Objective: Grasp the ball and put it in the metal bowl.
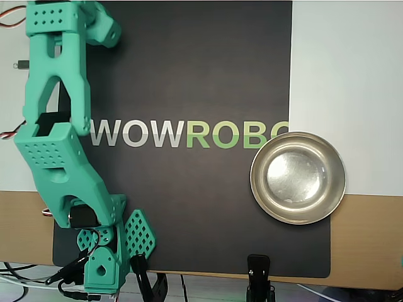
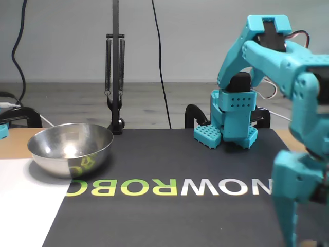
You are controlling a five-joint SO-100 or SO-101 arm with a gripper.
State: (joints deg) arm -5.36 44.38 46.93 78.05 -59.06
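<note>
The ball is hidden or out of view in both views. The metal bowl (image 1: 298, 177) is empty and sits at the right edge of the black mat; in the fixed view the metal bowl (image 2: 70, 148) is at the left. My teal gripper (image 1: 124, 238) points down at the mat's upper left corner in the overhead view, far from the bowl. In the fixed view the gripper (image 2: 226, 141) is at the lower right, near the camera. A bit of something tan-orange shows at its fingers, at the bottom edge.
The black mat (image 1: 189, 75) carries WOWROBO lettering. A black clamp and stand (image 2: 115, 77) rises behind the bowl, and a second clamp (image 1: 259, 270) grips the mat's edge. Loose cables (image 1: 31, 277) lie near the arm's base. My arm's near links (image 2: 300, 154) fill the fixed view's right side.
</note>
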